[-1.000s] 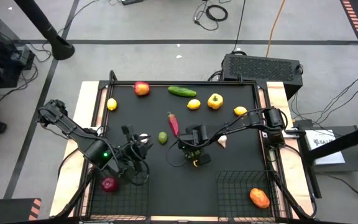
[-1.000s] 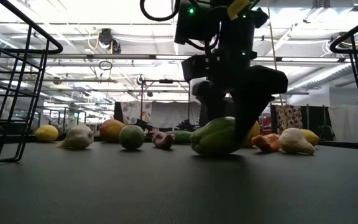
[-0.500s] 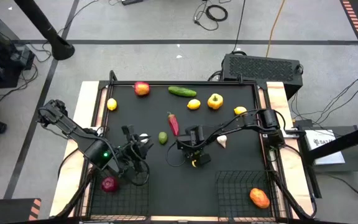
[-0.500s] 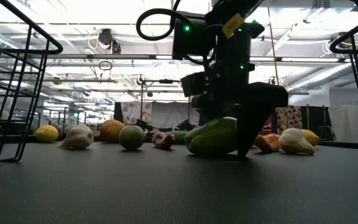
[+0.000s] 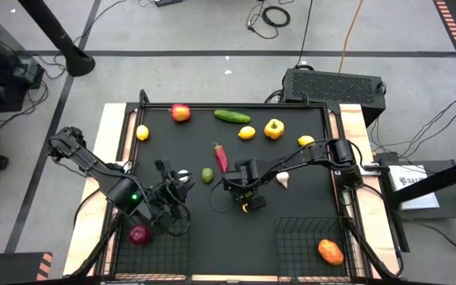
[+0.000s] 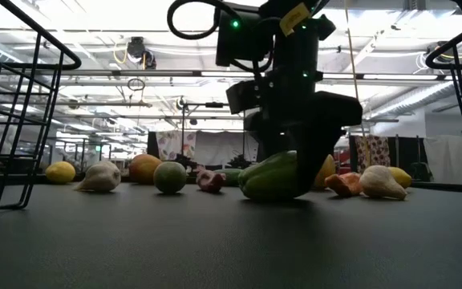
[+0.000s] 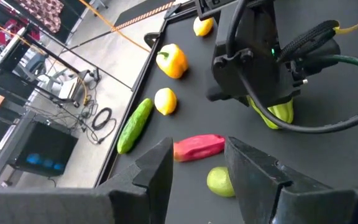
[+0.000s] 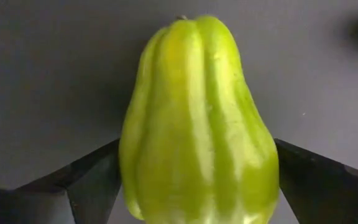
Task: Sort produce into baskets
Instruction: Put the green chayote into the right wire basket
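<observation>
My right gripper (image 5: pixel 247 204) stands over a green pepper (image 8: pixel 197 118) at the table's middle and is shut on it; the pepper lies on the black mat (image 6: pixel 273 177). My left gripper (image 7: pixel 197 174) is open and empty near the left basket (image 5: pixel 161 249), where a purple onion (image 5: pixel 138 233) lies. An orange vegetable (image 5: pixel 331 252) lies in the right basket (image 5: pixel 295 237). Lime (image 5: pixel 207 175), red chili (image 5: pixel 221 157), garlic (image 5: pixel 283 180), apple (image 5: pixel 180 113), cucumber (image 5: pixel 232 116), lemons and a yellow pepper (image 5: pixel 274 128) lie loose on the mat. My right gripper pinches the green pepper between its two fingers, at the two sides of its wide end (image 8: pixel 128 168). The fingers (image 8: pixel 92 183) come from above, pointing down, and lie across the pepper. The pepper lies on its side with its underside on the mat (image 6: pixel 271 197).
A black grilled box (image 5: pixel 335 83) stands beyond the table's far right corner. A second garlic (image 6: pixel 99 175) lies near my left gripper. Basket walls (image 6: pixel 22 104) rise at both near corners. Bare mat lies between the baskets at the near edge.
My right gripper has shifted a little toward the table's left while staying low over the green pepper. The pepper has turned and slid slightly left on the mat and stays on it.
</observation>
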Action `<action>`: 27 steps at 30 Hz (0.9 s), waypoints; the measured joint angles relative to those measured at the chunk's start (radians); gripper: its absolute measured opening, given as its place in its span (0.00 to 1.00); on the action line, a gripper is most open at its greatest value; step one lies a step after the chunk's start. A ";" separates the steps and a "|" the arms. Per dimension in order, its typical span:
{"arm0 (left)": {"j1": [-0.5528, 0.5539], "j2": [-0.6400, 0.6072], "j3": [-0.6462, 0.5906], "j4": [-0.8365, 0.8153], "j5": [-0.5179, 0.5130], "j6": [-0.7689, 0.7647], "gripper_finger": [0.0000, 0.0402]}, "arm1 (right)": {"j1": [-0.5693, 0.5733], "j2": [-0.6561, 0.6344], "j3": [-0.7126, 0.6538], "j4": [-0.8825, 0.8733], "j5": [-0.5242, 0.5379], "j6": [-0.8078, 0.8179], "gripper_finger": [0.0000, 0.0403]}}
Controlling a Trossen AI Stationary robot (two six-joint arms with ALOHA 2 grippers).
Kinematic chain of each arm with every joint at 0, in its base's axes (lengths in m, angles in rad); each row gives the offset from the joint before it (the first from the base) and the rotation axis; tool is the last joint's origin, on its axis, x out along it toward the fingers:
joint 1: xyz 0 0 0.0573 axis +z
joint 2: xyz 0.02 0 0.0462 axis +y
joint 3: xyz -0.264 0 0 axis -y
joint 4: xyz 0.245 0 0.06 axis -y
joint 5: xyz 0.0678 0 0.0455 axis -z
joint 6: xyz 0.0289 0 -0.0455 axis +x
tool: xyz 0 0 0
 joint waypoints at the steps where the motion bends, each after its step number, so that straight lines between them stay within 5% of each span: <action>1: 0.000 0.000 0.000 0.000 0.000 0.000 0.38 | 0.000 0.000 0.000 -0.001 -0.001 0.000 0.94; 20: 0.000 0.000 0.000 -0.011 0.000 -0.001 0.38 | -0.013 0.000 0.000 0.001 -0.034 0.040 0.93; 27: 0.000 0.000 0.000 -0.011 0.000 0.000 0.38 | -0.015 -0.002 0.000 -0.001 -0.032 0.045 0.80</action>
